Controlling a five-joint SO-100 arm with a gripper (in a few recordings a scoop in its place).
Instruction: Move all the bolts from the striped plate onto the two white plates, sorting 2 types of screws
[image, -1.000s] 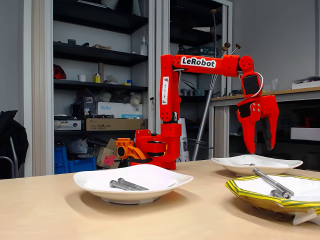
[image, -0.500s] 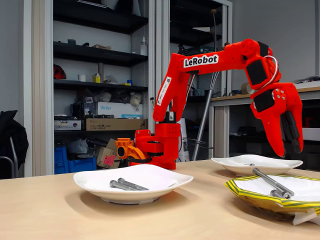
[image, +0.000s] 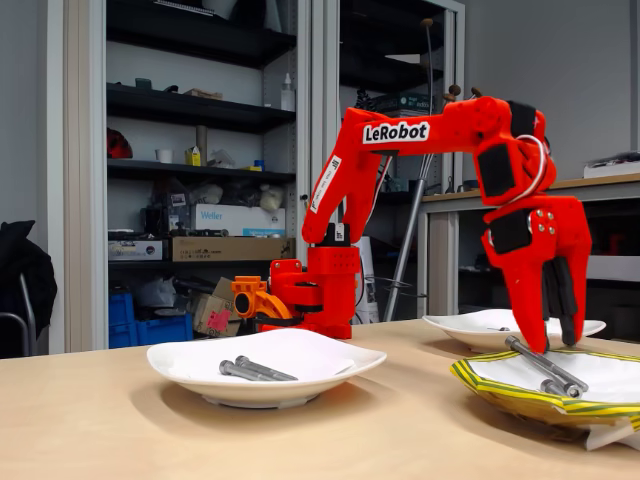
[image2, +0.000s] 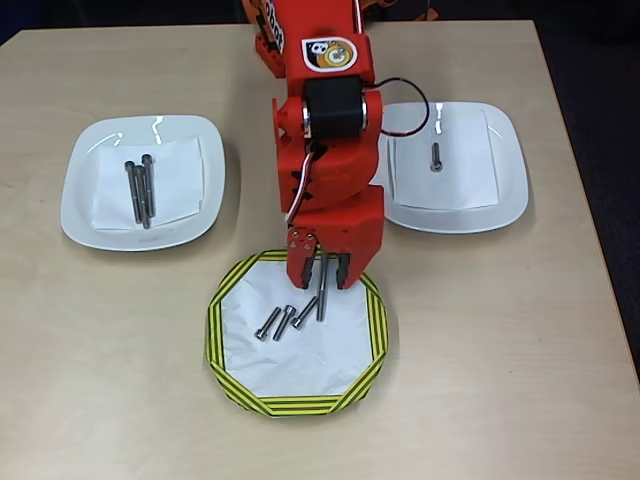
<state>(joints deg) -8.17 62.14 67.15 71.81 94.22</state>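
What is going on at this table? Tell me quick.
The red arm's hand hangs open over the yellow-and-black striped plate, straddling a long grey metal bolt; three short bolts lie beside it. The left white plate holds three long bolts, the right white plate one short bolt.

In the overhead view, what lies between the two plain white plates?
In the overhead view, the red robot arm lies between the left white plate and the right white plate, over bare wooden table.

Bare table around striped plate (image2: 225, 372) on all sides; end effector (image2: 320, 272) seemingly straddles long bolt (image2: 322, 290).
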